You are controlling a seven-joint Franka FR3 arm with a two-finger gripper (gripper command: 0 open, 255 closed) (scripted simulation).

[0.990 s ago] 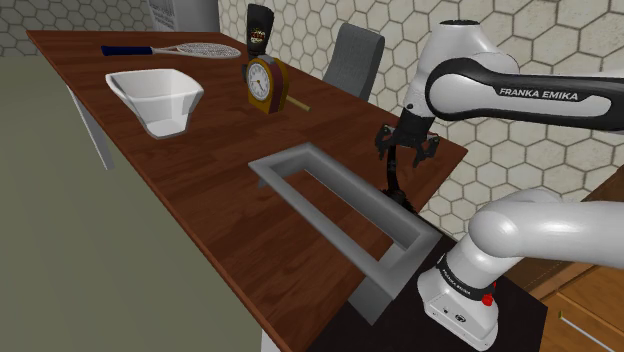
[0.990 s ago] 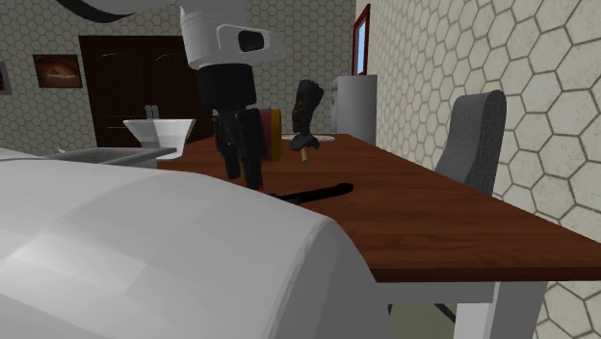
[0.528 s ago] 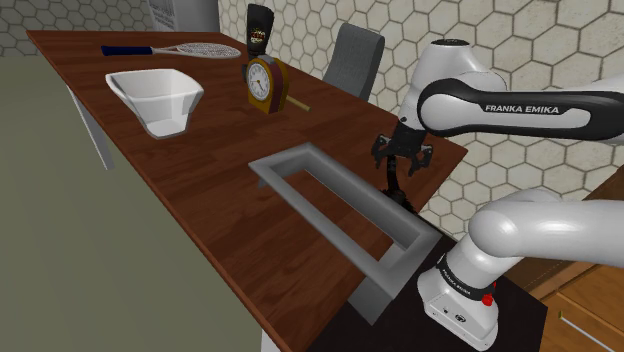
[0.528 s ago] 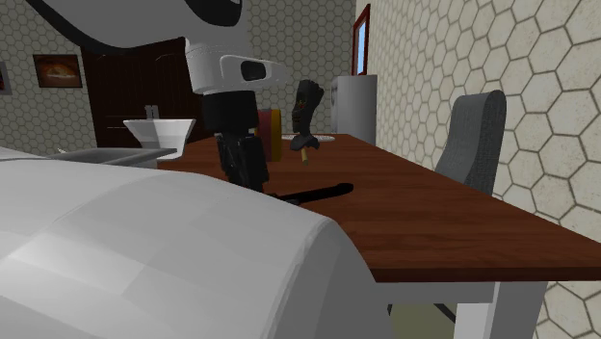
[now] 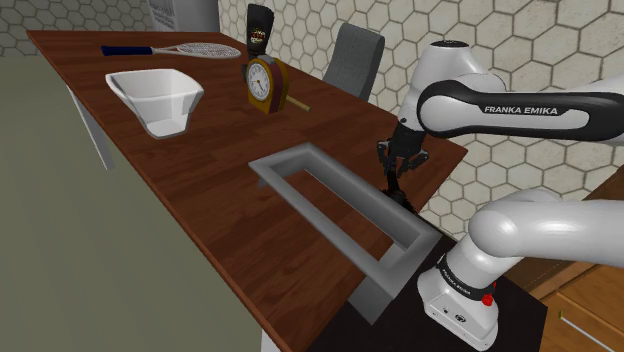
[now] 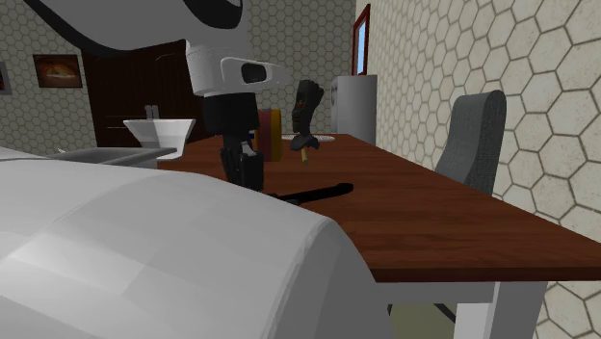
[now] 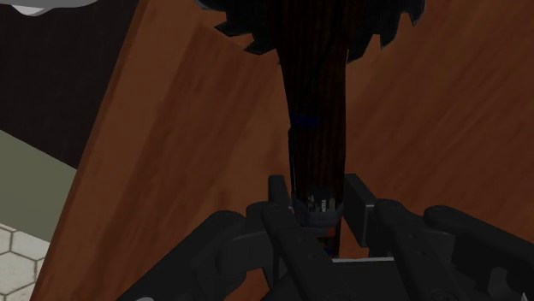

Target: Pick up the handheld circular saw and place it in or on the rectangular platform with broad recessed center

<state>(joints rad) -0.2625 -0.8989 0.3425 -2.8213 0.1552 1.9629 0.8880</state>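
Note:
The handheld circular saw (image 7: 317, 103) is a dark tool with a long handle and a toothed blade at its far end. It lies flat on the brown table near the stand-side corner (image 5: 404, 199) and shows as a black bar (image 6: 316, 195) in the second exterior view. My gripper (image 7: 317, 202) points down at it and is shut on the handle, one finger on each side (image 5: 398, 180) (image 6: 245, 173). The grey rectangular platform (image 5: 310, 210) with its recessed centre lies just to the shoulder view's left of the saw.
A white bowl-like bin (image 5: 157, 97), a clock (image 5: 263, 82), a tennis racket (image 5: 175, 49) and a black upright object (image 5: 260, 25) stand at the table's far end. A grey chair (image 5: 352, 58) is by the hexagon-tiled wall. The platform overhangs the table edge by the stand (image 5: 458, 300).
The hand came down onto the saw, then the fingers, spread half a second ago, closed on its handle. The saw has not moved.

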